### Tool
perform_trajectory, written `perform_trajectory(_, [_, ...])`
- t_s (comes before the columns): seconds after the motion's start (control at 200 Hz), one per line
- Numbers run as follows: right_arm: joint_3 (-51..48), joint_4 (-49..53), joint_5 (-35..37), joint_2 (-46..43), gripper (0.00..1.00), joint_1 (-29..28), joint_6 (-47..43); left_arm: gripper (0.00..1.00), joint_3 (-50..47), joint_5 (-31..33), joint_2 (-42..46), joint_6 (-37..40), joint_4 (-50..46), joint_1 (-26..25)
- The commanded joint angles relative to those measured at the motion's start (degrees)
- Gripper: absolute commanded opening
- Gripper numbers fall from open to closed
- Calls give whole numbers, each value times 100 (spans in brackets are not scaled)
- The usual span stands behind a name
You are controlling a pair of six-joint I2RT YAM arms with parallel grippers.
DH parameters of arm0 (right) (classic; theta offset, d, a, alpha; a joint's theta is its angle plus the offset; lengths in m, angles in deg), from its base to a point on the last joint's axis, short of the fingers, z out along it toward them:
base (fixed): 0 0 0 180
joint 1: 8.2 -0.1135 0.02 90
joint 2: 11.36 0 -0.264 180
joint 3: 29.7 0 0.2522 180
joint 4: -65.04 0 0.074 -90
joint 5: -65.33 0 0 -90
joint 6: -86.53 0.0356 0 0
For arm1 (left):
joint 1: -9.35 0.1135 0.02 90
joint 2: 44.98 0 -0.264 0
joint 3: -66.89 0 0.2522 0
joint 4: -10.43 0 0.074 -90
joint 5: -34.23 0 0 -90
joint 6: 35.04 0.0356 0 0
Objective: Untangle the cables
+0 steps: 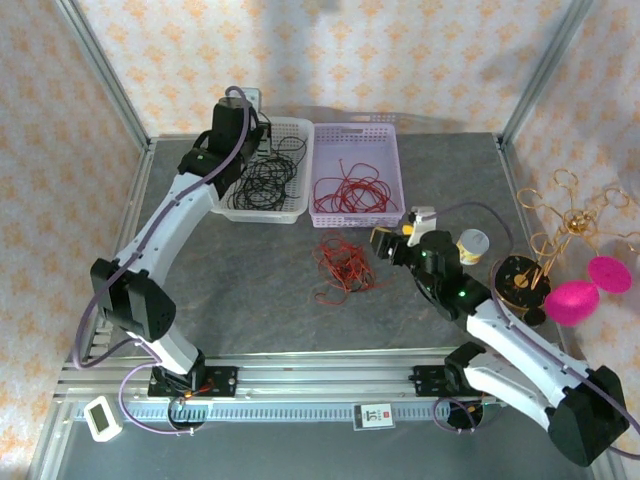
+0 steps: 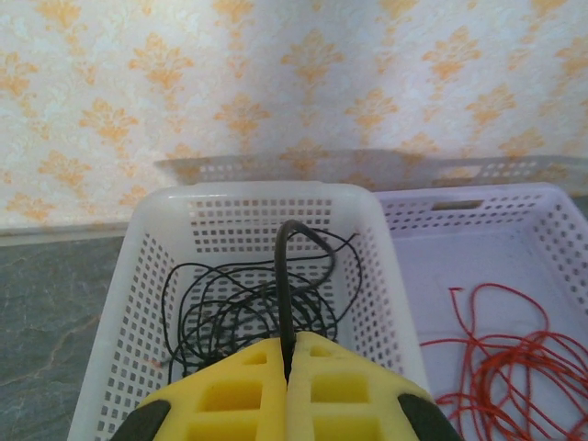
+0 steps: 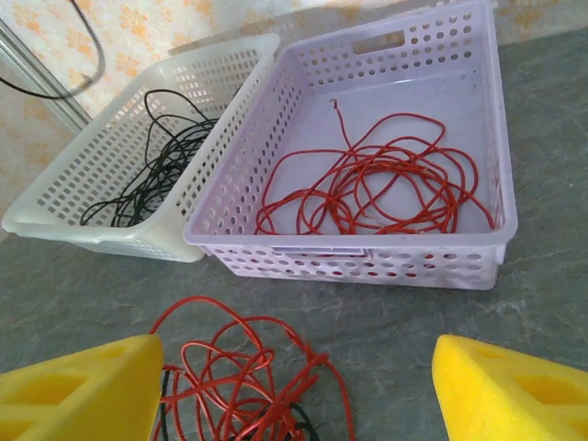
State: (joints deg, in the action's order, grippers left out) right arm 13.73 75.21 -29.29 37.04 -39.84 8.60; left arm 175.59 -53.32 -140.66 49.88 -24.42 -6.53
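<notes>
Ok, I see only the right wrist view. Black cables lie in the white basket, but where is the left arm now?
Observer: The left gripper hangs above the white basket, fingers shut on one black cable.
Operator: Good. And what stands at the outer side of the right arm?
Observer: A gold wire ornament on a round black base, with two pink pieces beside it.

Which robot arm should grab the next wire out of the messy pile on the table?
Right, probably. The right gripper is open and sits just beside the tangled cables. The left gripper is busy: it is shut on a black cable over the white basket, farther from the pile.
</notes>
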Motion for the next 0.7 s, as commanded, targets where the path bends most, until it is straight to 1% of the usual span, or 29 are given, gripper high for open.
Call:
perform_trajectory(0.0, [-41, 147, -123, -65, 76, -63, 295, 0, -204, -132, -149, -92, 397, 102])
perform_trajectory(0.125, [10, 272, 102, 190, 76, -63, 540, 0, -451, -62, -415, -140, 587, 146])
perform_trajectory(0.215, [30, 382, 120, 491, 76, -64, 717, 0, -625, -14, -631, -162, 679, 155])
perform_trajectory(0.355, [22, 443, -99, 910, 74, -64, 905, 0, -909, 69, -910, -213, 803, 164])
perform_trajectory(0.455, [71, 455, -343, 1192, 74, -64, 878, 0, -1144, 15, -988, -282, 923, 164])
perform_trajectory(0.511, [131, 471, -478, 1341, 72, -74, 821, 6, -1264, -29, -981, -331, 968, 164])
perform_trajectory(0.556, [208, 498, -580, 1465, 71, -78, 769, 13, -1352, -60, -934, -359, 999, 164])
perform_trajectory(0.671, [410, 576, -667, 1646, 63, -154, 630, 30, -1557, -94, -684, -450, 1028, 164])
perform_trajectory(0.696, [452, 608, -660, 1668, 62, -170, 602, 35, -1603, -103, -602, -481, 1023, 166])
